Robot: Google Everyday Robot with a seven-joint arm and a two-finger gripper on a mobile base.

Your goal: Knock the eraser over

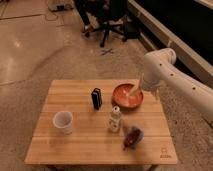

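The eraser (96, 98) is a small black block with a paler side strip. It stands upright on the wooden table (75, 145), near the middle of the far half. My white arm (165, 67) reaches in from the right. The gripper (135, 92) hangs over the orange bowl (125, 99), to the right of the eraser and apart from it by about the bowl's width.
A white cup (63, 121) stands at the front left. A small pale capped bottle (115, 120) stands in front of the eraser and slightly to its right. A dark blue and brown object (133, 137) lies at the front right. An office chair (107, 25) stands on the floor beyond the table.
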